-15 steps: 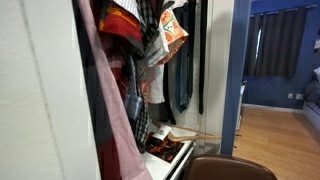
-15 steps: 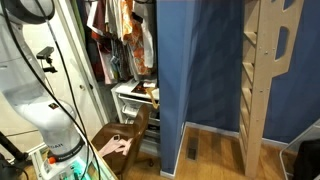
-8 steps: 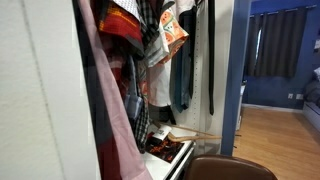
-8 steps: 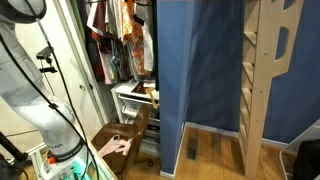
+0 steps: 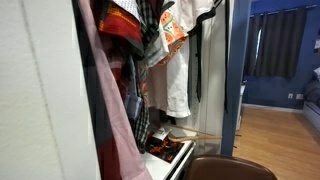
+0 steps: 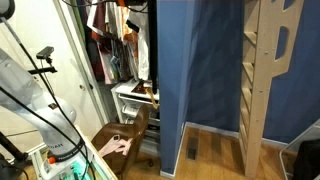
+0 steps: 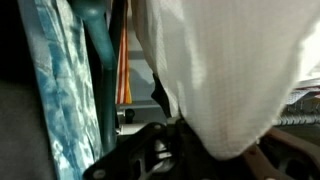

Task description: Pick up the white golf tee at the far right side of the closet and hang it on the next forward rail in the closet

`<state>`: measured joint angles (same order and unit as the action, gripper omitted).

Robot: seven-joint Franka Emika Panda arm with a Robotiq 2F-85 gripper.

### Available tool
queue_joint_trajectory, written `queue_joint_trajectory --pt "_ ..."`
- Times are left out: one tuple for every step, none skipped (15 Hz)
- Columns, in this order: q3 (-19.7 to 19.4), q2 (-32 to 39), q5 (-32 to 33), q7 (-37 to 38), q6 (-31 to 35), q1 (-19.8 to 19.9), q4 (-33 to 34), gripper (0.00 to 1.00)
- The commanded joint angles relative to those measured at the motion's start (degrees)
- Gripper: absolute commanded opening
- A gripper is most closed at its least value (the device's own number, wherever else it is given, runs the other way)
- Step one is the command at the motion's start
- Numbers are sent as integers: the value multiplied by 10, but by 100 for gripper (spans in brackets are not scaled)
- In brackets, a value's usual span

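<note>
Closet scene, 3 views. In an exterior view, a white short-sleeved golf tee shirt (image 5: 176, 80) hangs in the open closet doorway. Its top runs out of frame, and its hem sits well above the white wire drawer (image 5: 170, 152) at the bottom. It hangs just beside the red-and-orange patterned garments (image 5: 125, 25) and a dark narrow tie (image 5: 200, 60). A pink garment (image 5: 105, 115) fills the near side.

Wrist view: the tee's white waffle-knit cloth (image 7: 230, 70) covers most of the pic and drapes right over the dark Robotiq gripper (image 7: 172, 152) at the bottom edge. The fingers are partly covered by cloth and shadow, but they are pinching the shirt or its hanger. Teal mottled fabric (image 7: 65, 90) and a thin orange strip (image 7: 124, 70) lie beside the tee.

The other exterior view shows the white robot arm (image 6: 25, 90) reaching up out of frame, w/ a brown chair (image 6: 120, 140) and a blue panel (image 6: 195, 70) nearby. No gripper is seen there.

Judgement: pick-up looks done and the carry is in hand, approx. mid-task. The hanger hook isn't visible.

Next move calls for bringing the hook over the next forward rail, lowering till it seats, then letting go w/o snagging neighbouring clothes.
</note>
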<state>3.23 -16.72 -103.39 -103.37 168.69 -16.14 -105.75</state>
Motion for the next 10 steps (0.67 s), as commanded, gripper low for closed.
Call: queue_joint_trajectory --pt "-11 -82 -10 26 -22 -6 -63 5" --pt "-12 -94 -2 42 -18 -6 -77 5" --pt "-4 -48 -1 22 -5 0 -40 18" --pt "-4 -62 -1 29 -5 0 -52 18" --pt "-4 -71 -1 32 -5 0 -62 18" --pt "-4 -78 -1 34 -5 0 -69 18" --pt "-4 -80 -1 36 -5 0 -72 18" --pt "-4 -80 -1 36 -5 0 -74 18" --pt "-4 -80 -1 37 -6 0 -75 18" --pt "-4 -80 -1 37 -6 0 -76 5"
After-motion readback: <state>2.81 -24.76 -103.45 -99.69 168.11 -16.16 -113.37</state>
